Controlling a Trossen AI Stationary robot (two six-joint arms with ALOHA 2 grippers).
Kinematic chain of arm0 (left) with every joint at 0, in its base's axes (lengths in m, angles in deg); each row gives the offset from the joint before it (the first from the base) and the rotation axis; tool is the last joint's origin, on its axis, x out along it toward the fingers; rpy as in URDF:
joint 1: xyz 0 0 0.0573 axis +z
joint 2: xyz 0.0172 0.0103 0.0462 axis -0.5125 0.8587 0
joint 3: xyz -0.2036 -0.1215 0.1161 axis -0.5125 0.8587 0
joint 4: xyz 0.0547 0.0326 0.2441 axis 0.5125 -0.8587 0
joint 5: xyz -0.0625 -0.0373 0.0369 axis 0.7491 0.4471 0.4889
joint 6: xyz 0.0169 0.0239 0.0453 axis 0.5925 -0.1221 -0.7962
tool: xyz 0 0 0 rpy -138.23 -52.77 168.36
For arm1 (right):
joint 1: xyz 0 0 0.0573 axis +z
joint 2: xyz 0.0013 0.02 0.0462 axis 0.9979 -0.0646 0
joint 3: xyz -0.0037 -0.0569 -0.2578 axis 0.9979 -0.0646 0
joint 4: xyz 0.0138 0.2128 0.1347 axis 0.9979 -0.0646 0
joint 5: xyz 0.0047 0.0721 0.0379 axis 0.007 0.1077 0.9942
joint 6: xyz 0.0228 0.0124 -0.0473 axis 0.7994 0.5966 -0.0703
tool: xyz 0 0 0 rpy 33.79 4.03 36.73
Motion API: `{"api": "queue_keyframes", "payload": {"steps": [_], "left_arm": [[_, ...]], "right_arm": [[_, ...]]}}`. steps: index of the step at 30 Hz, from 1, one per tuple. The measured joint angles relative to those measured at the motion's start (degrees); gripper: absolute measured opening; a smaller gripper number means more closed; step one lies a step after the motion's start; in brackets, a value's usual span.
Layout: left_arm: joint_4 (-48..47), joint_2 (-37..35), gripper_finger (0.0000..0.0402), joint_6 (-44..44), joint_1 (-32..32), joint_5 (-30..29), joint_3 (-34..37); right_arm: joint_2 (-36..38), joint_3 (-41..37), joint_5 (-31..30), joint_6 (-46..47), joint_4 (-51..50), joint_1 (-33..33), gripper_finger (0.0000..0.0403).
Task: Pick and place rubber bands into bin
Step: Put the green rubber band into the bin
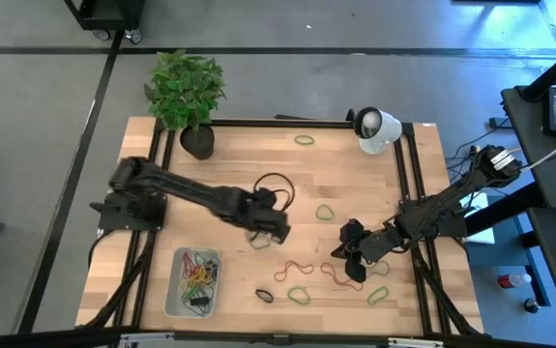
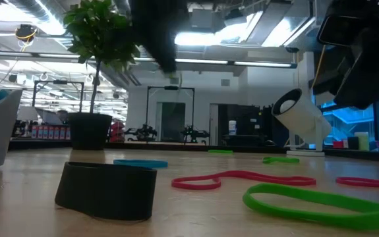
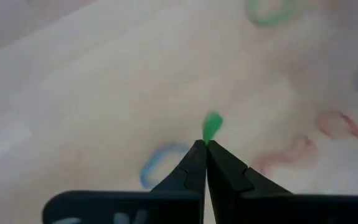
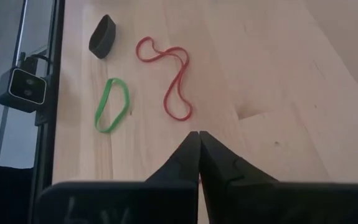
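Note:
My left gripper (image 1: 276, 230) hovers over the middle of the table, shut, with a bit of a green rubber band (image 3: 211, 127) at its fingertips (image 3: 198, 149). My right gripper (image 4: 198, 133) is shut at the table's right, low over the wood; a red band (image 4: 168, 81), a green band (image 4: 111, 104) and a black band (image 4: 102, 36) lie flat beyond it, untouched. The bin (image 1: 175, 290) sits near the near edge and holds several bands (image 1: 197, 275). More bands lie loose: green (image 1: 326, 210), red (image 1: 295, 268), green (image 1: 379, 295). My left gripper pinches a green rubber band (image 3: 211, 127) between its two fingers, right at their free ends. Only a small green piece shows past the tips; the fingers hide the rest of the band. It hangs clear of the table.
A black plant pot (image 1: 197, 142) with a leafy plant stands at the far left corner, and a white lamp-like device (image 1: 376, 130) at the far right. A black cable loop (image 1: 274, 184) is attached to the left arm. A green band (image 1: 304, 140) rests near the far edge.

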Motion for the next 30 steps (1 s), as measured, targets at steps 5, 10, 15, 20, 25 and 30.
{"api": "queue_keyframes", "payload": {"steps": [5,10,15,20,25,30], "left_arm": [[-11.1,-7.6,0.0002,6.0,-6.7,3.3,-0.2],[-22.6,-13.4,0.0002,18.4,-16.0,9.2,0.1],[-30.4,-13.6,0.0002,30.7,-24.8,10.1,0.5],[-30.6,-10.7,0.0002,33.6,-29.6,8.6,0.5],[-32.9,-6.5,0.0002,31.9,-31.8,9.0,0.5],[-33.1,-3.9,0.0002,26.7,-33.0,9.0,0.5]], "right_arm": [[0.0,0.0,0.0,0.0,0.1,0.1,0.0007],[0.0,0.0,-1.2,-0.1,0.1,0.1,0.0007],[0.0,0.0,-3.9,-0.1,0.1,0.0,0.0007],[0.0,0.0,-6.4,0.2,0.8,-0.1,0.0007],[0.0,0.0,-7.1,1.2,4.3,-0.8,0.0007],[0.0,0.0,-7.2,1.4,10.1,-2.7,0.0007]]}}
